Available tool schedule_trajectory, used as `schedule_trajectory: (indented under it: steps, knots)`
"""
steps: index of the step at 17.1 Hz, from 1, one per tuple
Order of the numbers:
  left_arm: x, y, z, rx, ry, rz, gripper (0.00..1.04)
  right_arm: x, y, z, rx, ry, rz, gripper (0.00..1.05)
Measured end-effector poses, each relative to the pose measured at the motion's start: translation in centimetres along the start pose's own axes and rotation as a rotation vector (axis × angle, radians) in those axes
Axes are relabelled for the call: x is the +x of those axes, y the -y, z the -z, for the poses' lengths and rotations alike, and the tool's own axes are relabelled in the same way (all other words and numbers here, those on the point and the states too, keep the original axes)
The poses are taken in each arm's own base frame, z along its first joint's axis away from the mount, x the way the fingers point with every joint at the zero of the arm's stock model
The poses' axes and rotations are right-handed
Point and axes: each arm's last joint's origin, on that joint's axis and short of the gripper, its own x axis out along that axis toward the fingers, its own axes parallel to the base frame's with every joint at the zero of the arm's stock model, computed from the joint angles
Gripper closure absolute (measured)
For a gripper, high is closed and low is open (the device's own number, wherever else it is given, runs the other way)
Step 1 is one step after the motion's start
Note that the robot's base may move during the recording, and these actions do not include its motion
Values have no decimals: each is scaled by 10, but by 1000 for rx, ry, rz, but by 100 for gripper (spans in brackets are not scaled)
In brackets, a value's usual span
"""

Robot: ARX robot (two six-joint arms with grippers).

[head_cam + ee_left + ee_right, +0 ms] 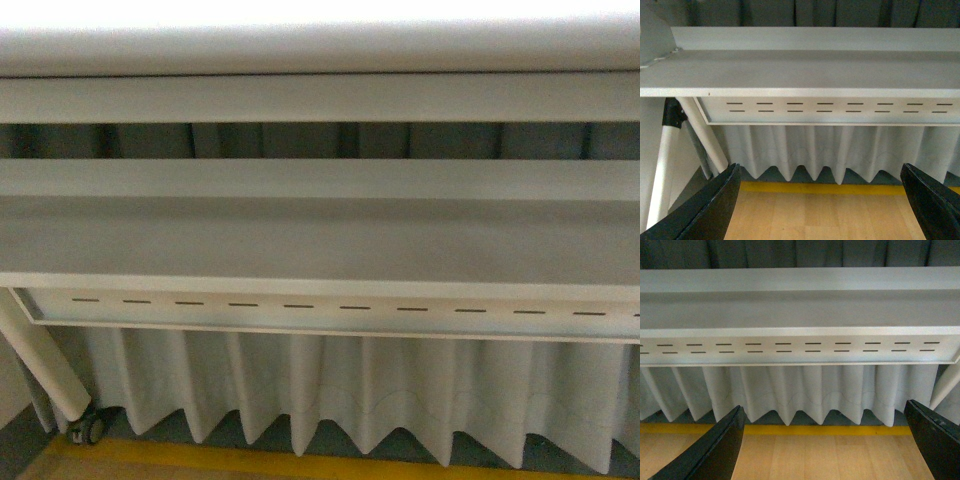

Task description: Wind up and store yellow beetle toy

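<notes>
The yellow beetle toy is out of view in all three views. My left gripper (820,210) is open and empty, its two black fingers (710,210) spread wide over a bare wooden surface (820,215). My right gripper (825,450) is open and empty too, its black fingers (715,452) wide apart over the same kind of wooden surface (825,455). Neither arm shows in the front view.
A white metal shelf (320,240) with a slotted front rail (320,306) stands ahead, seen in all views. A pleated white curtain (330,390) hangs below it. A yellow stripe (820,188) edges the wood. A white slanted leg (40,360) with a caster is at left.
</notes>
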Motion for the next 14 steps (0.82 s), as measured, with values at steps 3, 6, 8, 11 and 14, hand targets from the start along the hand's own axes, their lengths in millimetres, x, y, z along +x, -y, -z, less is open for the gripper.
schedule_trajectory:
  steps: [3,6,8,11,14]
  knots:
    - [0,0,0,0,4,1,7,0,0,0,0,0,0,7]
    - [0,0,-1,0,5,1,7,0,0,0,0,2,0,7]
    - [0,0,-1,0,6,1,7,0,0,0,0,2,0,7]
    - [0,0,-1,0,6,1,7,0,0,0,0,2,0,7]
    - [0,0,-1,0,6,1,7,0,0,0,0,2,0,7]
